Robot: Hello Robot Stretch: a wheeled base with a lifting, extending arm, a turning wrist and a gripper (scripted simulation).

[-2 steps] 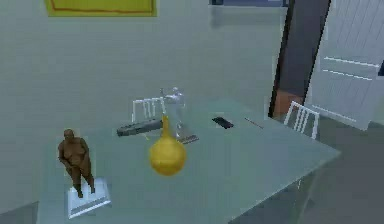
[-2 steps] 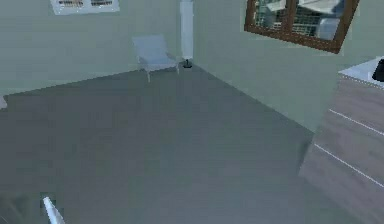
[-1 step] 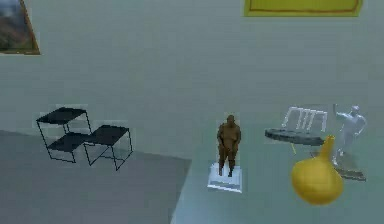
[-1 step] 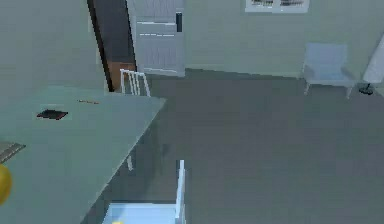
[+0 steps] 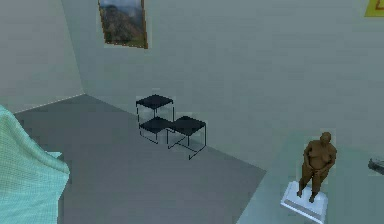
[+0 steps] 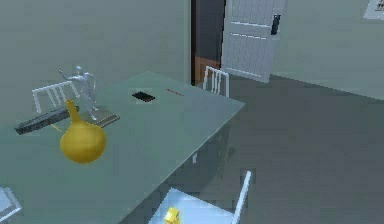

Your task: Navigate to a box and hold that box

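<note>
- While both views give the room plainly, I cannot tell the gripper's state from them.
- Where the box lies I cannot tell either: the small things here are too small to name.
- In the arm side view a grey-green table (image 6: 185, 130) runs from the near left toward the far middle.
- A yellow gourd-shaped vase (image 6: 83, 141) is on its near left part.
- Just behind the vase a silver figure (image 6: 80, 86) stands on a flat grey slab (image 6: 100, 120), with a long dark thing (image 6: 38, 123) to the left.
- Farther along, a flat black thing (image 6: 144, 96) lies on the tabletop.
- One white chair (image 6: 216, 80) stands at the table's far end; another chair (image 6: 215, 205) stands near, with a small yellow thing (image 6: 172, 215) on its seat.
- Beyond, a white door (image 6: 250, 38) stands beside a dark doorway (image 6: 208, 40).
- In the forward view a brown statue (image 5: 318, 163) stands on a white base (image 5: 303, 203) at the near right.
- Three black side tables (image 5: 170, 122) cluster by the far wall, under a framed picture (image 5: 123, 22).
- Pale teal cloth (image 5: 25, 170) lies at the near left.
</note>
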